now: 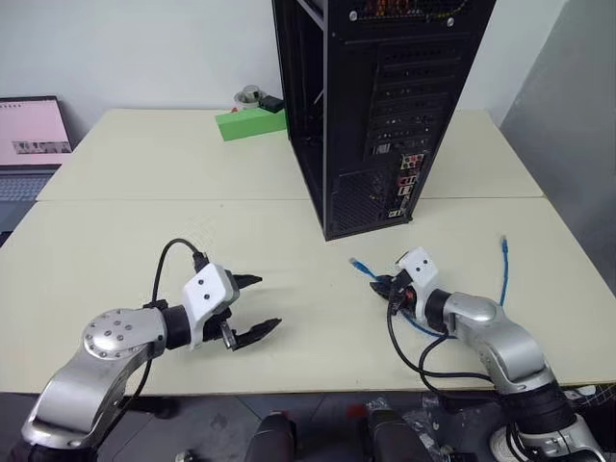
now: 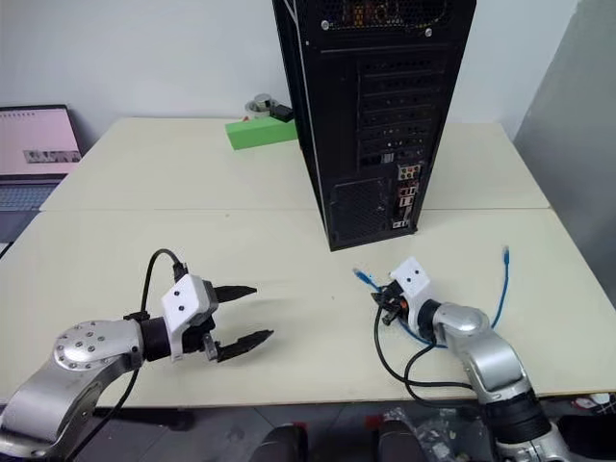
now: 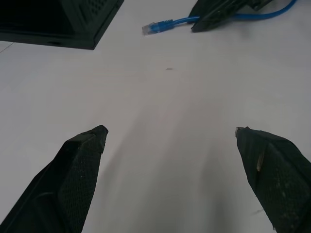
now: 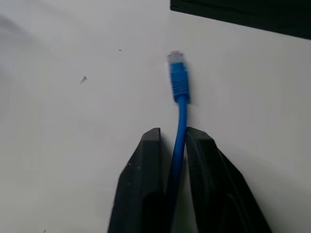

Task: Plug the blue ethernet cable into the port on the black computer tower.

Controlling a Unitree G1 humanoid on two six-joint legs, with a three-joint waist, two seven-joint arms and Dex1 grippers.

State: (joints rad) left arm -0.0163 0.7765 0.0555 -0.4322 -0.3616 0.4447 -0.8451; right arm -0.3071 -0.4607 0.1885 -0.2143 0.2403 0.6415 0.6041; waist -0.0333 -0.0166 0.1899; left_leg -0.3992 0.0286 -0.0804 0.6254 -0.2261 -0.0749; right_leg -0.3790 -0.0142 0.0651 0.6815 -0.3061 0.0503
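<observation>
The blue ethernet cable (image 1: pixel 503 270) lies on the pale table in front of the black computer tower (image 1: pixel 385 96). My right gripper (image 4: pixel 172 133) is closing on the cable a short way behind one plug (image 4: pixel 178 73). That plug (image 1: pixel 358 263) points left and toward the tower's base, resting just off the tabletop. The cable's other end (image 1: pixel 502 241) lies to the right. The port is somewhere in the tower's rear connector panel (image 1: pixel 406 183), too small to single out. My left gripper (image 1: pixel 268 301) hovers open over bare table at the left, holding nothing, apart from the cable.
A green block (image 1: pixel 252 122) with a tape roll (image 1: pixel 250 94) sits behind the tower's left side. A laptop (image 1: pixel 34 135) stands at the far left. Black wires (image 1: pixel 409 346) loop from my right wrist over the table's near edge.
</observation>
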